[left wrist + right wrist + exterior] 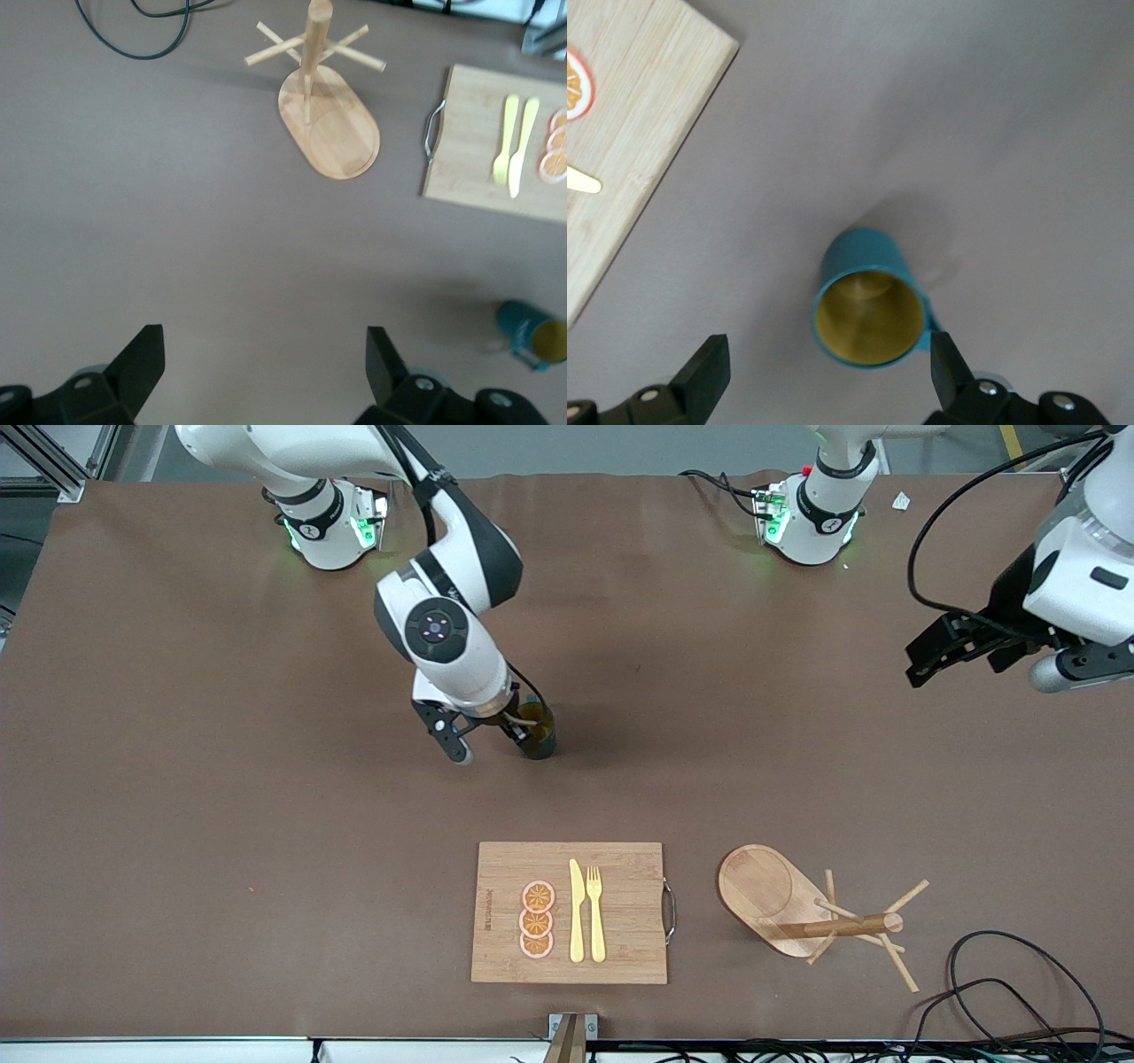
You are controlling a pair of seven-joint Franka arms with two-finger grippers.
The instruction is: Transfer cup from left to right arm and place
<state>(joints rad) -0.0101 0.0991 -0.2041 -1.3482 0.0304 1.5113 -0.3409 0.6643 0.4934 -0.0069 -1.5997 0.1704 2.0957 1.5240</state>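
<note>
Tabletop (221, 797), brown, carries all items in the front view. Item count: one cup (538, 731), one cutting board (620, 921), one mug tree (802, 908). The cup stands upright near the middle of the tabletop, farther from the front camera than the cutting board. The right gripper (485, 742) is well above the cup, fingers spread wide, both fingers clear of it; the cup is not clamped. On the cutting board lie three orange slices (537, 919), one knife (577, 911) and one fork (595, 912), side by side. The mug tree stands beside the board toward the left arm's end of the tabletop. The left gripper (952, 646) waits raised over that end, fingers spread wide and holding nothing. One black cable (992, 965) loops near the mug tree.

Left wrist view: two fingers (142, 363) stand wide apart over bare tabletop. Visible are one mug tree (328, 115), one cutting board (478, 150) with metal handle, and one cup (536, 332), well apart from this gripper.

Right wrist view: one cup (868, 305), teal outside and mustard-yellow inside, stands upright on the tabletop below two wide-set fingers (707, 372). One corner of the cutting board (629, 133) is near it.
</note>
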